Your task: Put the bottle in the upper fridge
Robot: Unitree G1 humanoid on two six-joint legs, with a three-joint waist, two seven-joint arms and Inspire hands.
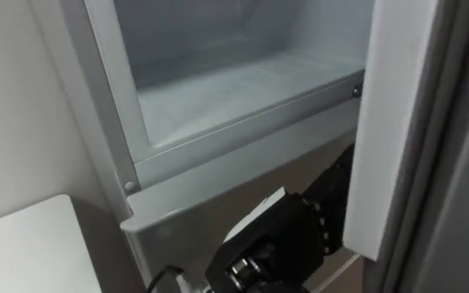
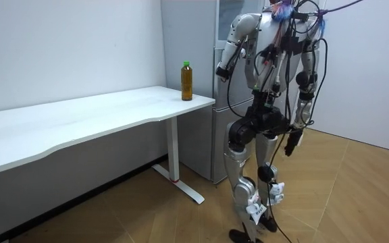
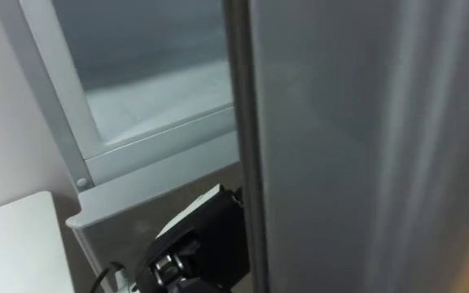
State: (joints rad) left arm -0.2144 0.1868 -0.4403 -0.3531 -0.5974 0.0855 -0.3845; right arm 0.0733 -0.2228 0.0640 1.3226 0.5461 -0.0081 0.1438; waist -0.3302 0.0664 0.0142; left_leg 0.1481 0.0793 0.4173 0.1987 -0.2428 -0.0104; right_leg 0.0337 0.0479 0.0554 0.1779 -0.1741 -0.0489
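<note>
Plainly the bottle (image 2: pixel 187 81) stands upright on the table (image 2: pixel 113 108) corner just left of the open fridge (image 1: pixel 243 155), free of both hands and nearer the left hand (image 2: pixel 220 71), raised at the fridge, than the right hand (image 2: pixel 292 144) hanging low; neither is clenched.

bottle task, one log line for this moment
bottle: upright on table corner, unheld | upper fridge: door open | left hand: raised at fridge | right hand: hanging by side | robot: standing at fridge

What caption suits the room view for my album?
Robot faces the tall grey fridge; the amber green-capped plastic bottle stands at the corner of the white table.
</note>
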